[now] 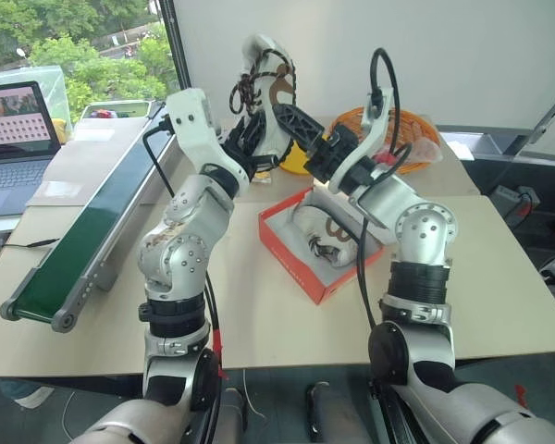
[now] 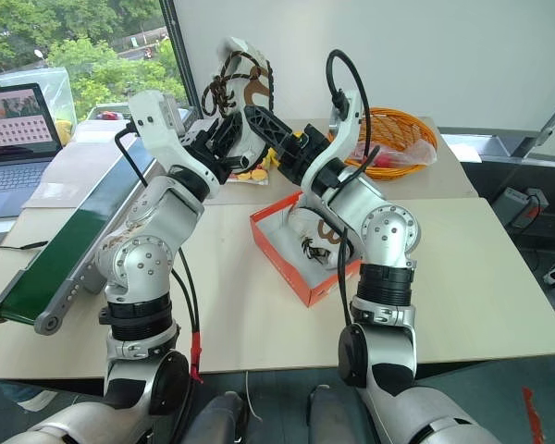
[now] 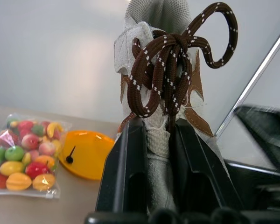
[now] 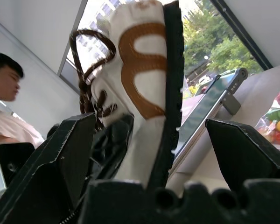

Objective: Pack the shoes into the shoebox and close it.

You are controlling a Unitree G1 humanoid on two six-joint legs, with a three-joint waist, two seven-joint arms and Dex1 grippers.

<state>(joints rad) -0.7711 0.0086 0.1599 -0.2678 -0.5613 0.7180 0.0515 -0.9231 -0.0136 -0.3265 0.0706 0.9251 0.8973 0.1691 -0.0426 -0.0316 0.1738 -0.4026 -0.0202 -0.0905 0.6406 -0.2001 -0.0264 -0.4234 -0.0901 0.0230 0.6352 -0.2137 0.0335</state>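
Observation:
One cream shoe (image 1: 266,81) with dark brown laces is held up in the air above the table, toe downward. My left gripper (image 1: 248,141) is shut on its lower part, and its black fingers (image 3: 126,172) pinch the fabric below the lace knot. My right gripper (image 4: 149,123) is open, its fingers standing apart on either side of the same shoe (image 4: 140,70) with a gap showing beside the dark sole. The second shoe (image 1: 328,236) lies inside the open red-orange shoebox (image 1: 294,266) on the table beneath both arms.
A green conveyor belt (image 1: 83,250) runs along the table's left, with a laptop (image 1: 14,129) beyond it. An orange wicker basket (image 1: 412,134) stands behind the box. A bag of toy fruit (image 3: 25,154) and an orange disc (image 3: 86,151) lie nearby. A person (image 4: 4,93) stands off to one side.

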